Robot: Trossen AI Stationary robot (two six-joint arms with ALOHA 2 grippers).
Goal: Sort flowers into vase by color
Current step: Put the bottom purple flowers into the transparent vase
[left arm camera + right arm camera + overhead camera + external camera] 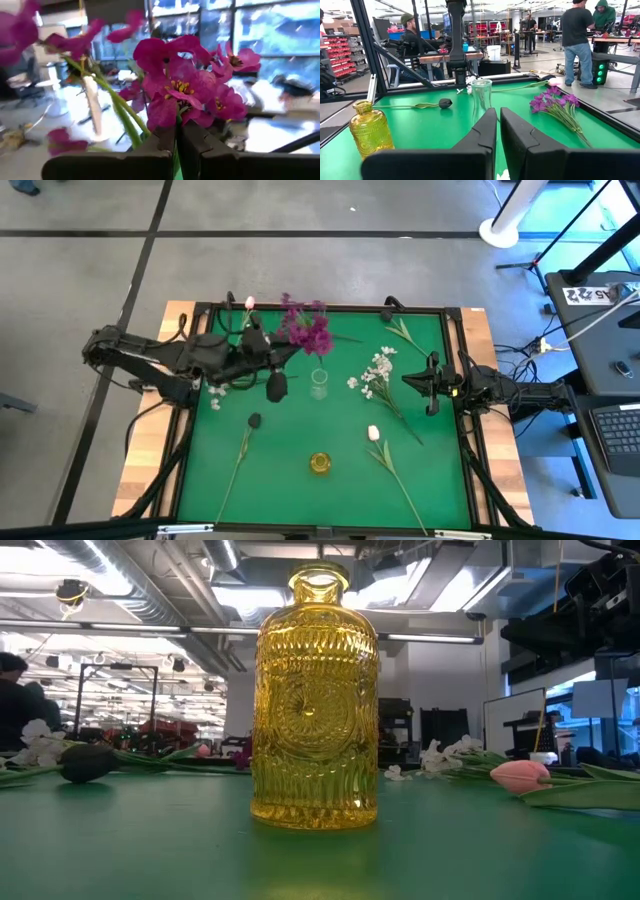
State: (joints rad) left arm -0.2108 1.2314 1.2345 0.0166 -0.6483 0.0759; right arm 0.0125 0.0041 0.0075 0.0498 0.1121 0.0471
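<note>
Now: magenta bunch nears clear vase

Left gripper (177, 137) is clamped on the magenta flowers (308, 330), held just behind the clear vase (319, 382) (stems slanting toward it). Right gripper (497, 131), closed and empty, waits well right.

No text can be read anywhere (labels too blurred).

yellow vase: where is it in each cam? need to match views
High view: yellow vase, low centre of the green mat, seen from above.
Low view: centre, close up.
Left wrist view: not in it; purple flowers fill it.
Right wrist view: far left.
Shared landmark: clear glass vase, mid-mat in the high view, centre of the right wrist view.
</note>
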